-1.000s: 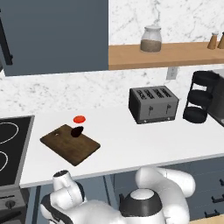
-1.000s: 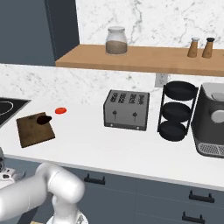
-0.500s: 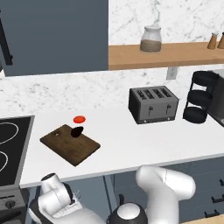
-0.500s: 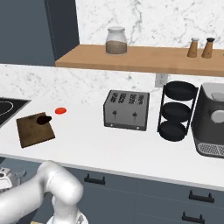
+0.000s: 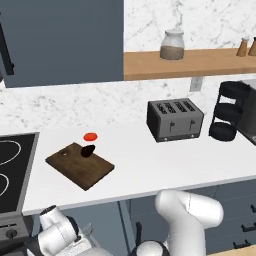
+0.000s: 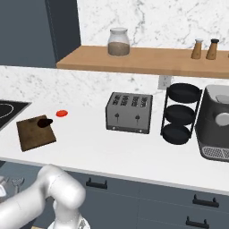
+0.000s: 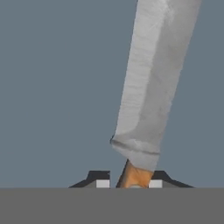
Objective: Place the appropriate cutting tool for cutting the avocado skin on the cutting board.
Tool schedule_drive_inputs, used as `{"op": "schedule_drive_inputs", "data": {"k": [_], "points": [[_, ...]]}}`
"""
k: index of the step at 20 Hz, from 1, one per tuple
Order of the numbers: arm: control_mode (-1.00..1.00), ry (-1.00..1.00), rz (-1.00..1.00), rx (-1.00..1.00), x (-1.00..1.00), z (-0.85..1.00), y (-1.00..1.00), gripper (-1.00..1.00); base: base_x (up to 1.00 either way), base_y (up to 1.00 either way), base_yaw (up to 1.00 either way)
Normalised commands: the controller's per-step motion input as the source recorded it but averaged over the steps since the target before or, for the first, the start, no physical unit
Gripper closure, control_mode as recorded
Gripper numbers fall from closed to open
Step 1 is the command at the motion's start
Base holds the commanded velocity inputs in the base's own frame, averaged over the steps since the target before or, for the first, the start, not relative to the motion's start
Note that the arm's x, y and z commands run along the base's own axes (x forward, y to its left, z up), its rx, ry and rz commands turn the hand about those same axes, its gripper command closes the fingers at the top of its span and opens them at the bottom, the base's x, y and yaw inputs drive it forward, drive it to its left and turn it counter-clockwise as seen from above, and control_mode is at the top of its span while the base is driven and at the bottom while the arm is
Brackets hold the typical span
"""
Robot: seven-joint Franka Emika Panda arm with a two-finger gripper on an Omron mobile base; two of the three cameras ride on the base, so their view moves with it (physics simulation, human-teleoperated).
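The cutting tool fills the hand view, its long silver blade pointing away from the hand over a plain grey-blue surface. Its orange-brown handle sits between my two dark fingertips, and my gripper is shut on it. The arm bends down below the counter's front edge at the lower left of the left base view. On the counter lies the dark brown cutting board. The dark avocado rests on the board's far edge.
A flat red disc lies just behind the board. A stovetop is to its left. A grey toaster, a black tiered rack and a coffee machine stand to the right. A shelf carries a jar and shakers.
The arm's elbow and forearm have sunk lower and further left below the counter edge. Nothing on the counter has moved.
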Motion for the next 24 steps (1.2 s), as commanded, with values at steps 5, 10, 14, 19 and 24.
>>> {"op": "schedule_drive_inputs", "data": {"k": [5, 10, 14, 19, 24], "points": [[-1.0, -0.22, 0.0, 0.01, -0.65, -0.89, -0.5, 1.0, 0.0, 0.0, 0.0], [-1.0, -0.22, -0.04, 0.07, -0.2, 0.0, -0.42, 1.0, 0.0, 0.0, 0.0], [-1.0, -0.03, -0.09, 0.12, -0.05, 1.0, -0.27, 1.0, 0.0, 0.0, 0.0], [-1.0, 0.0, -0.07, 0.11, -0.21, 1.0, -0.2, 1.0, 0.0, 0.0, 0.0], [-1.0, 0.0, -0.05, 0.11, -0.69, 1.0, -0.49, 1.0, 0.0, 0.0, 0.0]]}}
